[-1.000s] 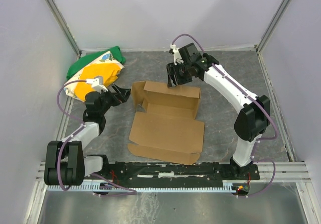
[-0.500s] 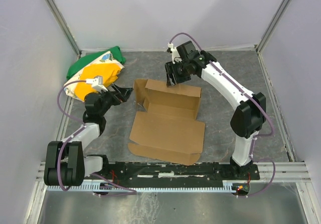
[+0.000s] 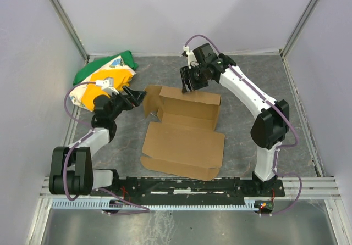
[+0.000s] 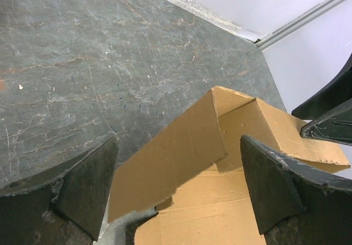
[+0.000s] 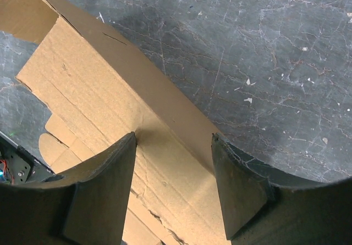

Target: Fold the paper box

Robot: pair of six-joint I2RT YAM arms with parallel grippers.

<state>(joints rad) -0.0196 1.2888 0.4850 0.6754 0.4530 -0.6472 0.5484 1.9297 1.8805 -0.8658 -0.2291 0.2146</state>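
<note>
where the right gripper (image 3: 188, 87) hangs over the paper box (image 3: 184, 140), its two fingers stand apart and straddle the top edge of the upright rear wall. one finger (image 5: 104, 190) is on the outer face of the flap folded forward from the top of that wall. the other (image 5: 242, 190) is on the outer side of the wall, above the grey table (image 3: 247, 74). the folded top edge of the box is held between them.

left gripper (image 3: 135, 98): well above the table, fingers spread wide, holding nothing. it points at the raised side flap on the end of the box nearest to it. in its wrist view the flap stands just ahead of the fingertips, within the span between them. its lower corner is close beside one finger (image 4: 88, 190); contact there cannot be confirmed.

box condition: partly folded. the rear wall under the right gripper and the side flap before the left gripper are up. the wide front panel lies flat on the table, on the side away from the right gripper.

a green, yellow and white cloth bundle (image 3: 104, 74) lies behind the left gripper's wrist, apart from the box.
</note>
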